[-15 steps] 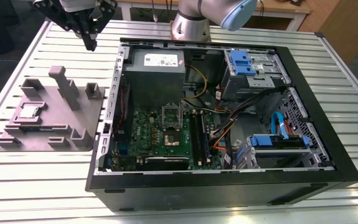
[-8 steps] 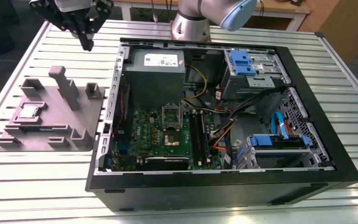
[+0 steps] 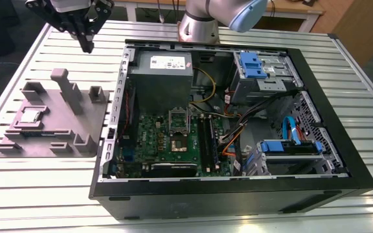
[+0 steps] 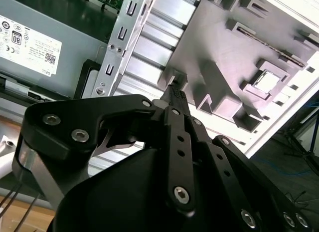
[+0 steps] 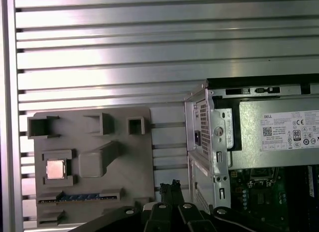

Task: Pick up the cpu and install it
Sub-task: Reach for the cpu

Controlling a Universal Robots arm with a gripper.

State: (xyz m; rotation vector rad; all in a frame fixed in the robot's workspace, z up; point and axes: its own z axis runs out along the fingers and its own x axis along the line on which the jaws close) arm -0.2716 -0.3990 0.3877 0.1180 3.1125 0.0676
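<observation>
The cpu [image 3: 31,116] is a small silvery square lying flat in a recess of the grey fixture [image 3: 76,126], which sits on the table at the exterior view's left, beside the open computer case [image 3: 238,199]. Both wrist views show the cpu [image 5: 56,169] [image 4: 267,81] in that recess. My gripper [image 3: 88,47] hangs in the air above the table beyond the fixture's far end, well apart from the cpu. Its fingers [image 5: 169,186] [image 4: 178,91] are shut with nothing between them. On the green motherboard inside the case lies the dark square socket [image 3: 179,138], its metal frame tilted up.
The grey power supply [image 3: 163,73] with a white label fills the case's far corner nearest the gripper. Blue drive bays [image 3: 258,65] and cables lie at the exterior view's right. Upright posts [image 3: 66,90] rise from the fixture, which also holds a blue-green strip [image 5: 79,197]. The slatted metal table [image 3: 44,184] surrounds everything.
</observation>
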